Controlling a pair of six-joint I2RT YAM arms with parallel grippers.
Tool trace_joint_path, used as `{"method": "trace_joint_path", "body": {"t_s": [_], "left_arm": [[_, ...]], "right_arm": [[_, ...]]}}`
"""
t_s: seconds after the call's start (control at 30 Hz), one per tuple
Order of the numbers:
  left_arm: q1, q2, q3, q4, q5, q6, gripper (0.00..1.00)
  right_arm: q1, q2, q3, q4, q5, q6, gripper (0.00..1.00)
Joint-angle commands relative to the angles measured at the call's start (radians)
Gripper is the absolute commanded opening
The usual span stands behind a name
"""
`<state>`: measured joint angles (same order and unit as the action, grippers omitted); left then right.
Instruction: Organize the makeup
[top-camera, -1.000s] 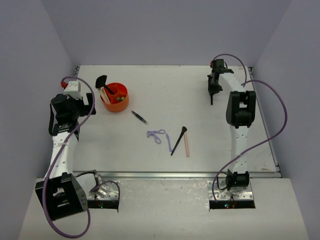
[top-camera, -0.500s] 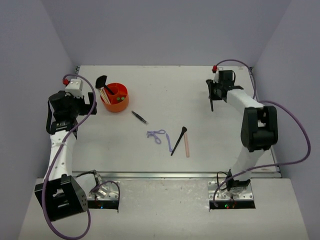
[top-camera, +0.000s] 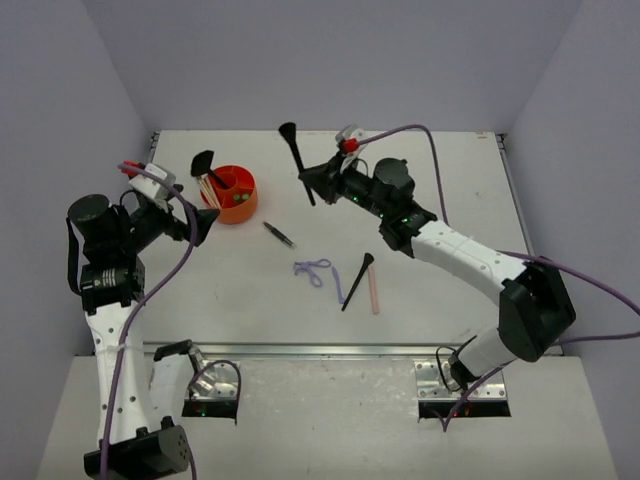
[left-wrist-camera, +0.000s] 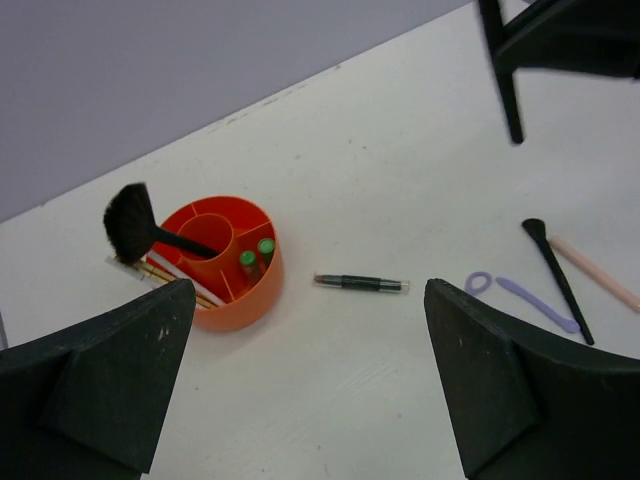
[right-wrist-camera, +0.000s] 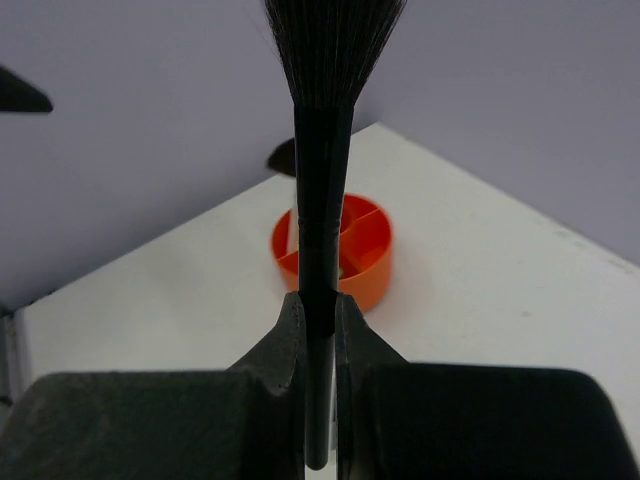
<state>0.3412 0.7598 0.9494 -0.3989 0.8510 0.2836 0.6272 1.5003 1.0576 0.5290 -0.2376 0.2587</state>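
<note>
White table (top-camera: 450, 300), lilac walls (top-camera: 340, 60) on three sides.

Right gripper (right-wrist-camera: 318, 322): clamped shut on the lower handle of a black flared-head brush (top-camera: 295, 155), bristles up, handle tip poking out below the fingers. Held in the air over the far middle of the table, just right of the orange tub (top-camera: 240, 208), not touching it. Seen in the right wrist view with the tub straight behind the handle.

Left gripper (left-wrist-camera: 306, 290): jaws spread wide, nothing between them. Hanging above the far-left part of the table, camera aimed at tub and loose items.

In the orange tub, a round divided one at far left:
- fan brush (top-camera: 204, 163), head sticking out over the far-left rim
- pale sticks (left-wrist-camera: 160, 272) leaning in the left compartment
- green tubes (left-wrist-camera: 255, 252), two caps visible in a near compartment

Loose on the table:
- dark pencil (top-camera: 279, 234), lying alone, near-right of the tub
- lilac looped tool (top-camera: 318, 272) at centre
- second black brush (top-camera: 357, 281) just right of the lilac tool, head pointing away from the arm bases
- pink stick (top-camera: 374, 289) just beside that brush on its right; ends very close, contact impossible to tell
</note>
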Motion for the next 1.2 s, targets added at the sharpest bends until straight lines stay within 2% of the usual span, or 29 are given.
{"method": "trace_joint_path", "body": {"t_s": [0.0, 0.1, 0.3, 0.47, 0.77, 0.83, 0.93, 1.03, 1.17], "left_arm": [[0.005, -0.062, 0.046, -0.021, 0.165, -0.08, 0.96], [0.004, -0.068, 0.039, -0.006, 0.166, -0.114, 0.95], [0.005, -0.046, -0.002, 0.029, 0.002, -0.179, 0.95], [0.005, -0.041, -0.022, 0.029, -0.101, -0.181, 0.95], [0.005, -0.025, -0.032, 0.052, -0.095, -0.214, 0.93], [0.005, -0.014, -0.032, 0.054, -0.096, -0.222, 0.89], [0.005, -0.008, -0.044, 0.055, -0.098, -0.22, 0.73], [0.005, -0.006, -0.05, 0.052, -0.078, -0.225, 0.64], [0.005, -0.007, -0.04, 0.049, -0.056, -0.237, 0.41]], "right_arm": [[0.129, 0.085, 0.051, 0.128, -0.091, 0.072, 0.0], [0.222, 0.137, 0.07, 0.187, -0.078, 0.083, 0.0], [0.337, 0.216, 0.138, 0.252, -0.054, 0.103, 0.0], [0.37, 0.257, 0.186, 0.233, -0.014, 0.119, 0.0], [0.394, 0.299, 0.223, 0.233, -0.006, 0.133, 0.0], [0.4, 0.302, 0.222, 0.239, -0.008, 0.131, 0.0], [0.4, 0.296, 0.205, 0.271, 0.0, 0.134, 0.0], [0.401, 0.297, 0.213, 0.272, 0.0, 0.131, 0.0], [0.401, 0.312, 0.236, 0.261, -0.001, 0.118, 0.0]]}}
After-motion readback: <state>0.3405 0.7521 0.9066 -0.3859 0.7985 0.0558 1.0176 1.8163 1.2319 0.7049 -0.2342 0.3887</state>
